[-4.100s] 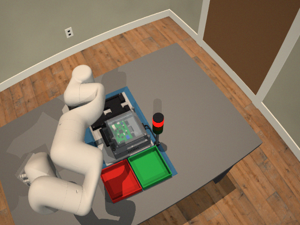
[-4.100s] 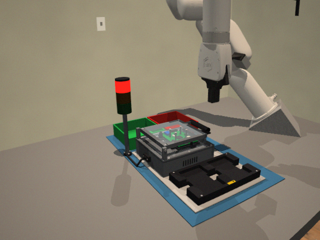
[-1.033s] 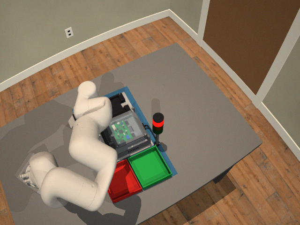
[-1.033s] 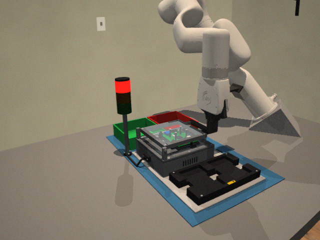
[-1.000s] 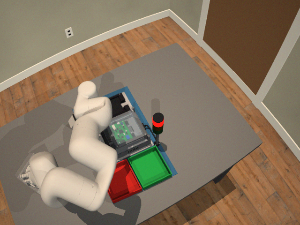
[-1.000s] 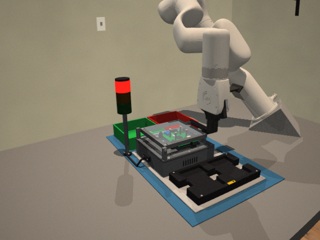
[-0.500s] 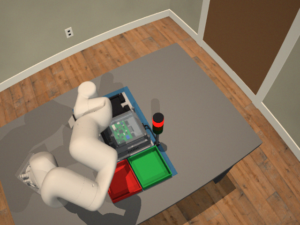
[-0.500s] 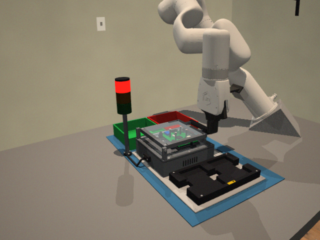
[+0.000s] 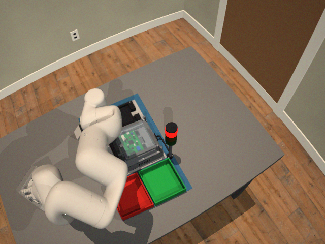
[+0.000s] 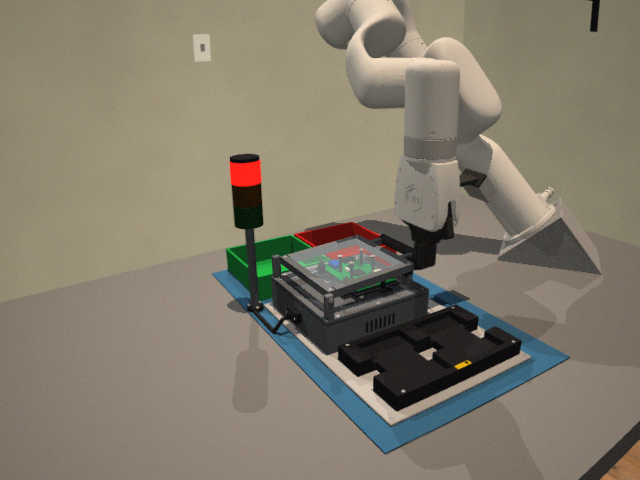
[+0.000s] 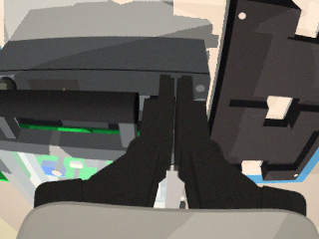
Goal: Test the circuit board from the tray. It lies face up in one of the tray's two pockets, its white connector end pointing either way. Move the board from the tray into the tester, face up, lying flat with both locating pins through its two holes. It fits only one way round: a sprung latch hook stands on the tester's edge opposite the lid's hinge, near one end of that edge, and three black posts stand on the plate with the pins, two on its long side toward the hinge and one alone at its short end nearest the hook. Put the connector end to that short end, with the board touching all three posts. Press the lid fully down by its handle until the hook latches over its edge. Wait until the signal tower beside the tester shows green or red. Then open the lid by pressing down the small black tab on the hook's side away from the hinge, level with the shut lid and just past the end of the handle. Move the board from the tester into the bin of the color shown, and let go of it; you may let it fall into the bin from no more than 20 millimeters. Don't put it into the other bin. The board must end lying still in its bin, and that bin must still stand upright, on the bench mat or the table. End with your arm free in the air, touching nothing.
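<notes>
The circuit board (image 9: 131,143) lies face up inside the tester (image 10: 356,315) under its clear lid (image 10: 356,260), long axis along the tester's length, white connector end toward the tray (image 10: 431,356). The signal tower (image 10: 246,178) glows red. The gripper (image 10: 424,258), fingers pressed together and empty, hangs at the tester's far edge by the handle (image 11: 67,108).

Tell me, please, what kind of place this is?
Probably an electronics test bench in a plain room: a lidded tester holding a circuit board, a signal tower lit red, and red and green sorting bins.
</notes>
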You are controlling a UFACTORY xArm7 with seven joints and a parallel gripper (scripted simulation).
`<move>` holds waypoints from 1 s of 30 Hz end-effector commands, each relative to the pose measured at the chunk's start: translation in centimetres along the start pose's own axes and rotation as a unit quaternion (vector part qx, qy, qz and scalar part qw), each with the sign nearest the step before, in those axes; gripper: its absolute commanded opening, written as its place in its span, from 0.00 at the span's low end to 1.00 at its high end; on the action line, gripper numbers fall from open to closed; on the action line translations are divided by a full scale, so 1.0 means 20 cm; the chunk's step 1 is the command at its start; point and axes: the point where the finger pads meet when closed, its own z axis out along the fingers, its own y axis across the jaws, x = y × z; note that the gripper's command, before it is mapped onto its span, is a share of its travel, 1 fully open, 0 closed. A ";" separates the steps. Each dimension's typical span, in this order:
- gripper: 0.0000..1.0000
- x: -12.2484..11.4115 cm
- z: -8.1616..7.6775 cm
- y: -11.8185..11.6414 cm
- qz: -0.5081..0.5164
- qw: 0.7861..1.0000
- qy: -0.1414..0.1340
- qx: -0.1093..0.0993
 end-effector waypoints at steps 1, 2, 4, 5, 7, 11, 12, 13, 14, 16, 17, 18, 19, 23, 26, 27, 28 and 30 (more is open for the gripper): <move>0.00 -0.01 0.00 0.00 0.000 1.000 -0.002 -0.001; 0.00 -0.01 0.00 0.00 0.000 1.000 -0.002 -0.001; 0.00 -0.01 -0.01 0.00 0.000 1.000 -0.002 -0.001; 0.00 -0.01 -0.01 0.00 0.000 1.000 -0.002 -0.001; 0.00 -0.01 -0.01 0.00 0.000 1.000 -0.002 -0.001; 0.00 -0.01 -0.10 0.00 0.000 1.000 -0.002 -0.001; 0.00 -0.01 -0.13 0.00 0.000 1.000 -0.002 -0.001; 0.00 -0.01 -0.16 0.00 0.000 1.000 -0.002 -0.001; 0.00 0.00 -0.19 0.00 0.000 1.000 -0.002 -0.001; 0.00 0.00 -0.25 0.00 0.000 1.000 -0.002 -0.001; 0.00 0.00 -0.27 0.00 0.000 1.000 -0.002 -0.001; 0.00 0.00 -0.29 0.00 0.000 1.000 -0.002 -0.001; 0.00 0.00 -0.30 0.00 0.000 1.000 -0.002 -0.001; 0.00 0.00 -0.31 0.00 0.000 1.000 -0.002 -0.001; 0.00 0.00 -0.31 0.00 0.000 1.000 -0.002 -0.001; 0.00 0.00 -0.31 0.00 0.000 1.000 -0.002 -0.001; 0.00 0.00 -0.31 0.00 0.000 1.000 -0.002 -0.001; 0.00 0.00 -0.31 0.00 0.000 1.000 -0.002 -0.001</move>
